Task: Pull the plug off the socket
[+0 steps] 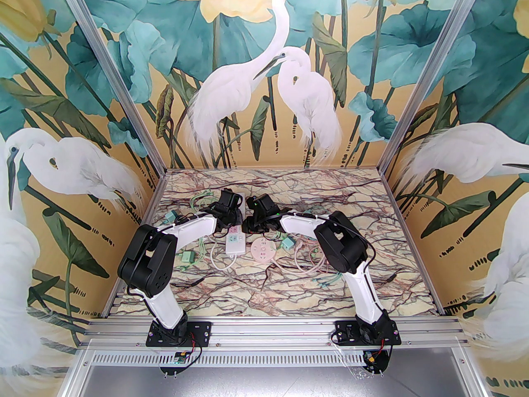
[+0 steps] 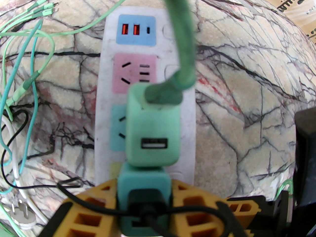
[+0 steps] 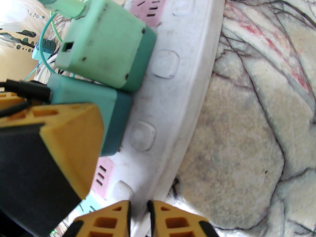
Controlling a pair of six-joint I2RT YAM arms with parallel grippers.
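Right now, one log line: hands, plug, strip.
phase: grasp, pre-pull | left hand: shut on teal plug | teal plug: seated in power strip | right hand: at strip's right side, grip unclear | green adapter: plugged in

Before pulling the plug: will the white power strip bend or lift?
Likely stiff: the power strip is a rigid-looking moulded bar. Probably light, so it may lift with the teal adapter unless the right gripper pins it.

No readable text, labels or numbers anywhere.
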